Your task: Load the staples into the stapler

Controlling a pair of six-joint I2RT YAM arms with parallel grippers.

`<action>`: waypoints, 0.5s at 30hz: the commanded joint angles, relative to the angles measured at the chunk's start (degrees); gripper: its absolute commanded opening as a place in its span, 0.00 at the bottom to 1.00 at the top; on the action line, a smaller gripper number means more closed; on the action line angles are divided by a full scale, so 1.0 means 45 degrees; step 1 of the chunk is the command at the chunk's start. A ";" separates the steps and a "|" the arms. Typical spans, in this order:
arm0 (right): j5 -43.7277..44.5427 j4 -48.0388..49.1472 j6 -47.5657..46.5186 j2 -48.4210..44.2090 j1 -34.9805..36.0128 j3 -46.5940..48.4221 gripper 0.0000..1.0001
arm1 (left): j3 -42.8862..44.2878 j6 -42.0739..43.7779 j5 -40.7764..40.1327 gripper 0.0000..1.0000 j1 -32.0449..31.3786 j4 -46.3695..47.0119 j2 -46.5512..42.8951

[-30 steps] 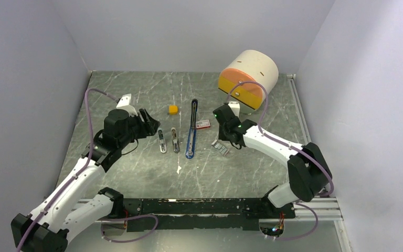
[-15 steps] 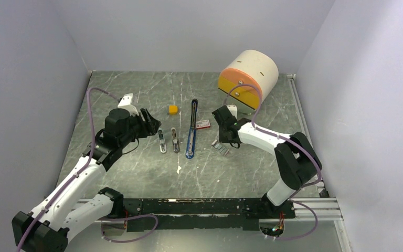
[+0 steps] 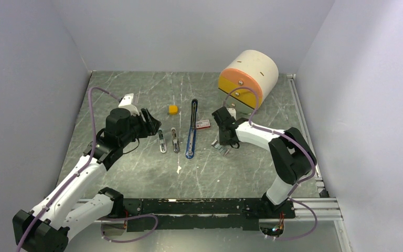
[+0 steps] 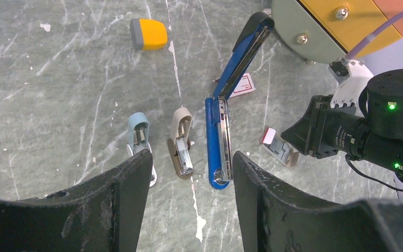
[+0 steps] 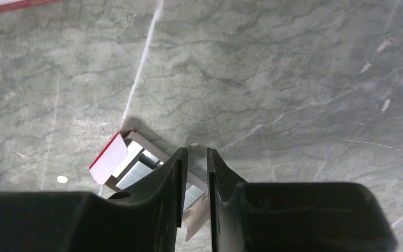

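The blue stapler (image 3: 191, 137) lies opened out, its top arm sloping up, at the table's middle, its metal channel (image 4: 223, 136) facing up. The staples (image 3: 220, 149) are silver ribbed strips in an open cardboard tray with a red-and-white flap (image 5: 109, 156), right of the stapler; they also show in the left wrist view (image 4: 282, 153). My right gripper (image 3: 226, 139) hangs just over the tray, and its jaws (image 5: 197, 153) stand a narrow gap apart with nothing clamped between them. My left gripper (image 3: 152, 124) is partly open and empty (image 4: 191, 157), held above the table left of the stapler.
Two small staplers, light blue (image 4: 138, 137) and beige (image 4: 181, 142), lie left of the blue one. An orange-yellow block (image 3: 173, 109) and a small red-and-white box (image 3: 203, 124) sit behind. A cream and orange drum (image 3: 247, 77) stands at the back right.
My right gripper has shifted left and down onto the staple tray, and its arm has folded in closer. The left arm has hardly moved.
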 commanded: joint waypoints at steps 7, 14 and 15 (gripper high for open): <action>-0.1969 -0.0368 -0.0261 -0.0589 -0.0113 -0.0522 0.25 | 0.0171 0.0182 0.0171 0.62 -0.0047 0.0291 -0.0217; -0.0765 -0.0545 -0.0041 -0.1337 -0.0080 -0.0333 0.27 | 0.0134 0.0142 0.0178 0.62 -0.0047 0.0261 -0.0254; -0.0741 -0.0467 -0.0159 -0.1568 -0.0076 -0.0341 0.29 | 0.0136 0.0157 0.0179 0.62 -0.0047 0.0244 -0.0242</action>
